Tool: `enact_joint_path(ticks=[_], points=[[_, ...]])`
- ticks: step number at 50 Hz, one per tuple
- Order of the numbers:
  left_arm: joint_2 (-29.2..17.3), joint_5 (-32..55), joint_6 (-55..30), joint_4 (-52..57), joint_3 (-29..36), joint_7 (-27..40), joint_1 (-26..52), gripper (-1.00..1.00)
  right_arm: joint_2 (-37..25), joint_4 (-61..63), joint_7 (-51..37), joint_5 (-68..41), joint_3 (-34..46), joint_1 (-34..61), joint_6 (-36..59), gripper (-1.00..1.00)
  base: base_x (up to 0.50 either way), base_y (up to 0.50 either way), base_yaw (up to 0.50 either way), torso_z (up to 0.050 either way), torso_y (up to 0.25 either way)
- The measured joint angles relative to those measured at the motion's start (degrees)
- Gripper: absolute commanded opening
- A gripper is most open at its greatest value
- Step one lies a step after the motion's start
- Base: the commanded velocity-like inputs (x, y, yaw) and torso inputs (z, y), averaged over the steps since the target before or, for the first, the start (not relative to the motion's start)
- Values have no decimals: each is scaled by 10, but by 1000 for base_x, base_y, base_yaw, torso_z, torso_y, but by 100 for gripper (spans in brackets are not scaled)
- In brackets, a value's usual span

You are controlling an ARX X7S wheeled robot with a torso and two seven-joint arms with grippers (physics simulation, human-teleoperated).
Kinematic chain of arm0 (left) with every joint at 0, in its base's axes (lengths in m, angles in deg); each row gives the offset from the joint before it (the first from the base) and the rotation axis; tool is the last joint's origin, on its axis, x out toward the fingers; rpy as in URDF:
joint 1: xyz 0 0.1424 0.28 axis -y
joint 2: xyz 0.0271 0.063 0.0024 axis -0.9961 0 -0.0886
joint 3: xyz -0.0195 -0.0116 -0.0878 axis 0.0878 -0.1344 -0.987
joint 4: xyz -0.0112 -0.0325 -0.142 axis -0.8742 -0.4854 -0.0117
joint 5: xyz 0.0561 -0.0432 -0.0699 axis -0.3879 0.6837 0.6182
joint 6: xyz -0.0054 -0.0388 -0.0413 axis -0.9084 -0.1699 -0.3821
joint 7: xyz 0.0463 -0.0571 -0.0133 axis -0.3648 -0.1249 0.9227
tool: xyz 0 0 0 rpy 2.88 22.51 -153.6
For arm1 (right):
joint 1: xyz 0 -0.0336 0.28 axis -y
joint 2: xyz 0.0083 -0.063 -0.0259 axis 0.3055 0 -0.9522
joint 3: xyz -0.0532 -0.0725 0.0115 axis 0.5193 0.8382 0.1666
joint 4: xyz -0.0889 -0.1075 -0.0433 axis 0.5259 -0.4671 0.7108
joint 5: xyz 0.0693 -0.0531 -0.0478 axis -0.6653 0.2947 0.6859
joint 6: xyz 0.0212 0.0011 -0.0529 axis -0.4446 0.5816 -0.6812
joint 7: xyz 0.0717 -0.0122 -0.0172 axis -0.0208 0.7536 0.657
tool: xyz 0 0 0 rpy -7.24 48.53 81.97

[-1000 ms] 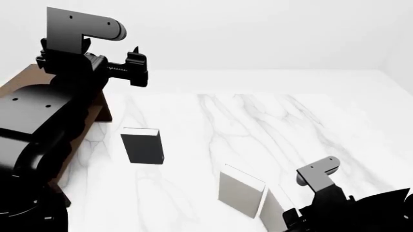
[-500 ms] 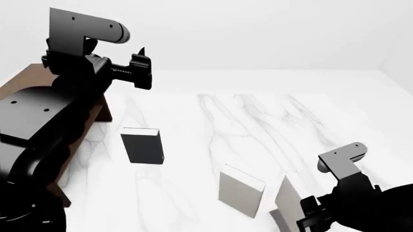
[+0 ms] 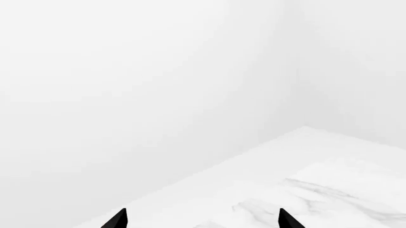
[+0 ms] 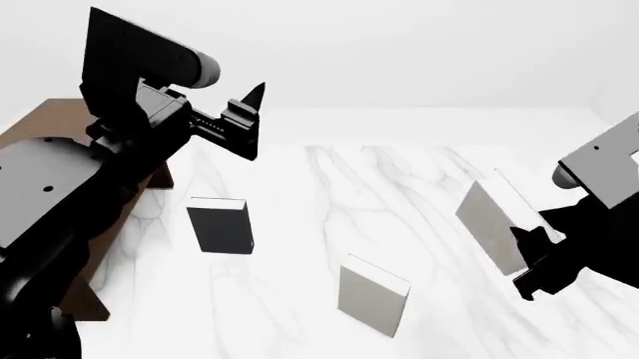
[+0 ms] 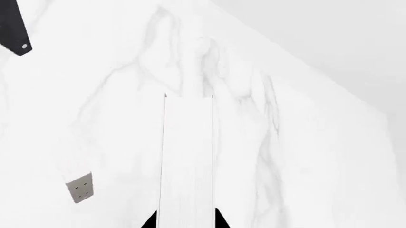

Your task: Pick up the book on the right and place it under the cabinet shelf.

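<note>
The book (image 4: pixel 491 223), thin and off-white, hangs tilted above the marble table at the right, with my right gripper (image 4: pixel 531 258) shut on its lower edge. In the right wrist view the book (image 5: pixel 187 156) runs edge-on away from the gripper (image 5: pixel 185 221), both black fingertips pressed to its covers. The dark brown cabinet (image 4: pixel 48 123) stands at the far left, mostly behind my left arm, and its shelf is hidden. My left gripper (image 4: pixel 250 123) is raised beside the cabinet, open and holding nothing (image 3: pixel 201 221).
A dark charcoal book (image 4: pixel 221 226) stands on the table left of centre. A greyer pale book (image 4: pixel 372 296) stands near the front, left of the held book. The white marble table (image 4: pixel 399 179) stretches back to a plain white wall.
My right gripper has lifted the book off the table's front edge and carried it up and to the right. The left arm has risen and shifted slightly right.
</note>
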State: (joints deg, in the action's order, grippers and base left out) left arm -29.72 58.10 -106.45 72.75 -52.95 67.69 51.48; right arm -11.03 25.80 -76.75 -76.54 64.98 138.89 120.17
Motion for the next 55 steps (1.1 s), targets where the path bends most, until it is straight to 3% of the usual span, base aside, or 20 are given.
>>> enact_joint_path(ticks=[11,25,43,55], points=[[-13,14,18,12,17,-32,2,100,-4,56,184,196,74,138,-14,-100,0,0,0,0,1],[-25,33,22,34,25,-57,6,100,-25,91,358,407,176,217,-136,-100,0,0,0,0,1],[-40,58,35,69,33,-88,2,100,-47,107,446,533,230,223,-291,-100,0,0,0,0,1],[-64,52,87,100,56,-128,-10,100,-49,115,470,571,236,223,-368,-100,0,0,0,0,1]])
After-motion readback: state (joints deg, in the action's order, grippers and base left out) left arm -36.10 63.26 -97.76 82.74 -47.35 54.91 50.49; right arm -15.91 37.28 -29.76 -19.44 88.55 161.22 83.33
